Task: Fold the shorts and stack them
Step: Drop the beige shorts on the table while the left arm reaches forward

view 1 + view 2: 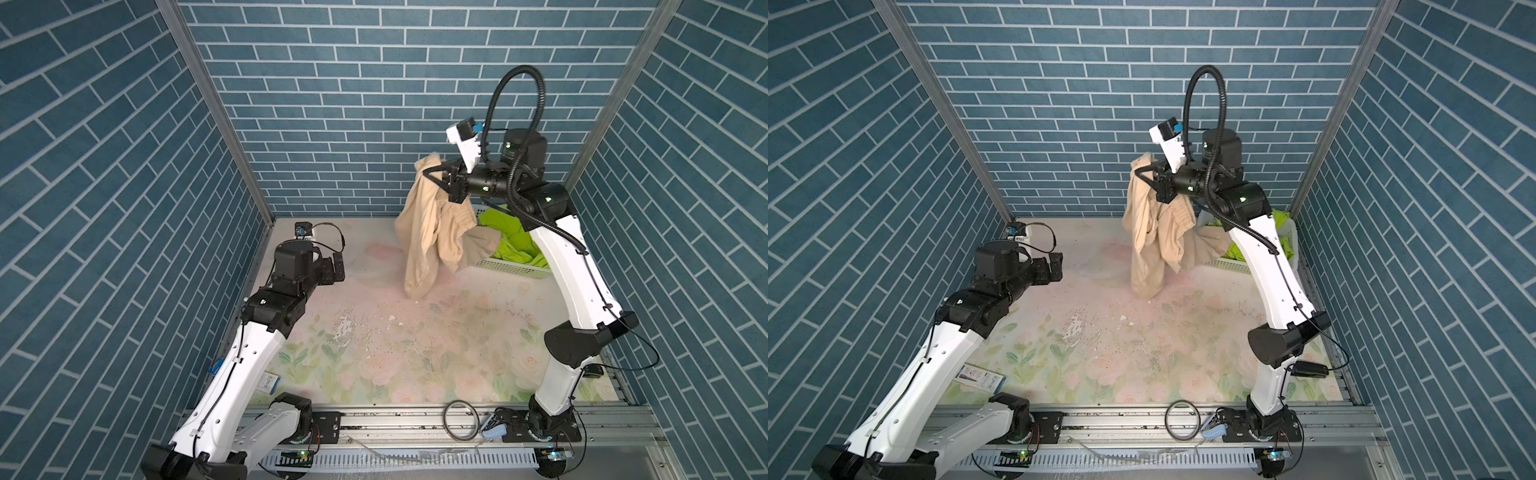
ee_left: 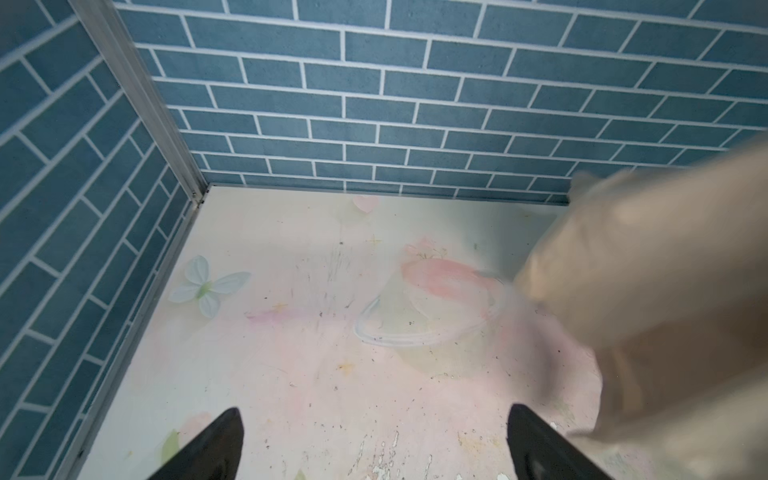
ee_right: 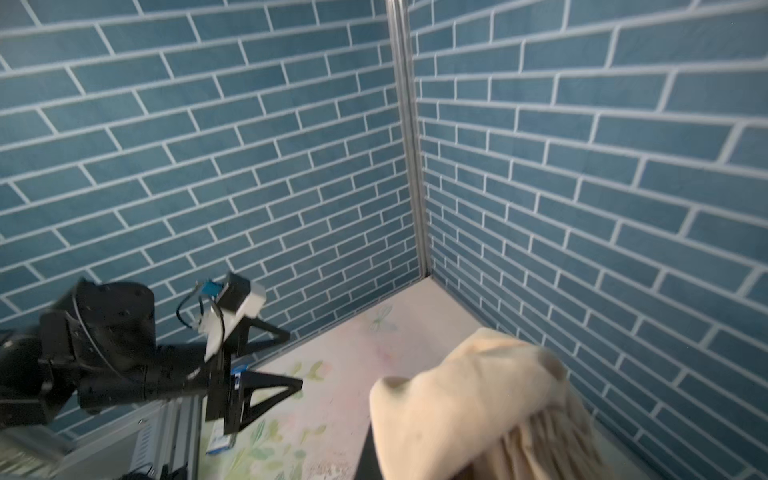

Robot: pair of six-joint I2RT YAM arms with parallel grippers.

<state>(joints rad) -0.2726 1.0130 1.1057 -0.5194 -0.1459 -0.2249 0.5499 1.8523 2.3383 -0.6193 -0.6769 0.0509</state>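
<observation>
Blue brick-print walls all round, floral table mat [image 1: 415, 332] underneath. My right gripper [image 1: 434, 172] is clamped shut on a bunched edge of the beige shorts [image 1: 428, 232], held high near the back wall. The cloth hangs from that pinch with its long axis roughly vertical. Its lowest hem is at or just off the mat, contact unclear. One lobe trails back onto the white basket [image 1: 523, 270], where the lime-green shorts [image 1: 511, 245] lie crumpled. My left gripper [image 1: 338, 268] sits low on the left, jaws spread wide and empty, well apart from the beige cloth, which lies to its right. I'd say the left is the arm to catch the free lower end. Fabric looks soft and creased, with gathered waistband pleats showing.
</observation>
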